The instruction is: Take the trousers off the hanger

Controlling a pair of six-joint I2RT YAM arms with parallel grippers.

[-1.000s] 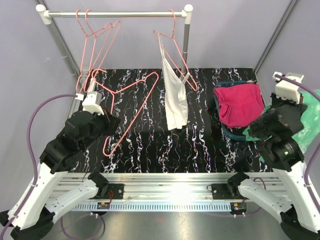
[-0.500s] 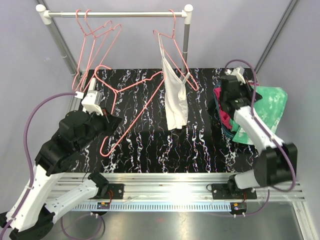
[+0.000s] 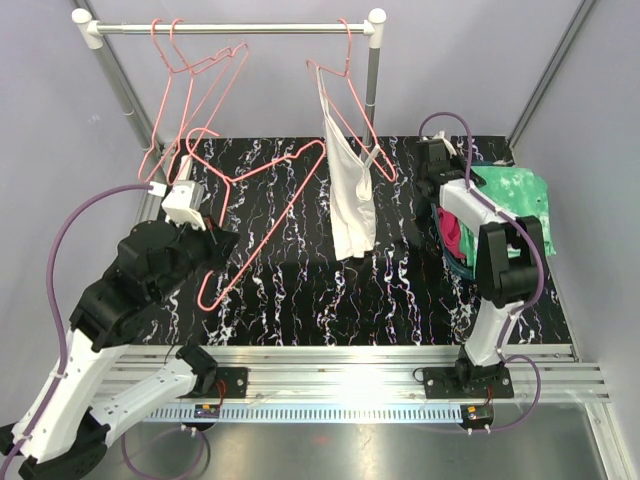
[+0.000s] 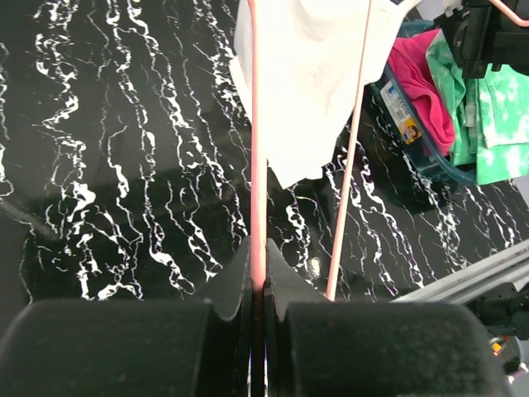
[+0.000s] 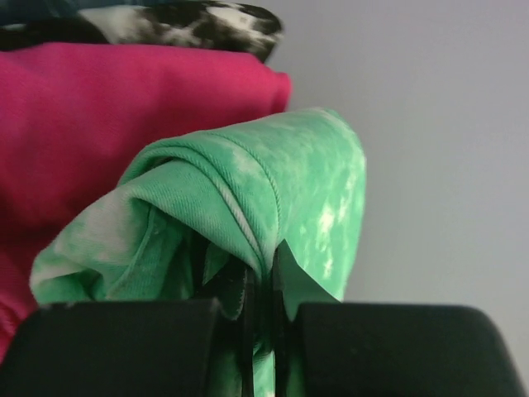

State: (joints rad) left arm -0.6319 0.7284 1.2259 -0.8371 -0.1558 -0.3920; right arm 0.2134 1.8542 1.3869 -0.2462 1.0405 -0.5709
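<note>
My left gripper (image 3: 222, 243) is shut on one arm of a bare pink wire hanger (image 3: 262, 215), which slants up over the black marbled table. In the left wrist view the jaws (image 4: 258, 281) pinch that hanger (image 4: 257, 149). My right gripper (image 3: 468, 178) is at the back right, shut on green tie-dye trousers (image 3: 515, 195), which are off the hanger. In the right wrist view the jaws (image 5: 263, 277) clamp a fold of the trousers (image 5: 273, 190). The trousers hang beside a pink garment (image 3: 452, 230).
The pink garment lies in a dark basket (image 3: 462, 268) at the right. A white top (image 3: 350, 190) hangs on a pink hanger from the rail (image 3: 235, 28). Spare pink hangers (image 3: 190, 80) hang at the rail's left end.
My right arm swung from the table's right edge to the back, carrying the green trousers over the basket. My left gripper raised the hanger slightly.
</note>
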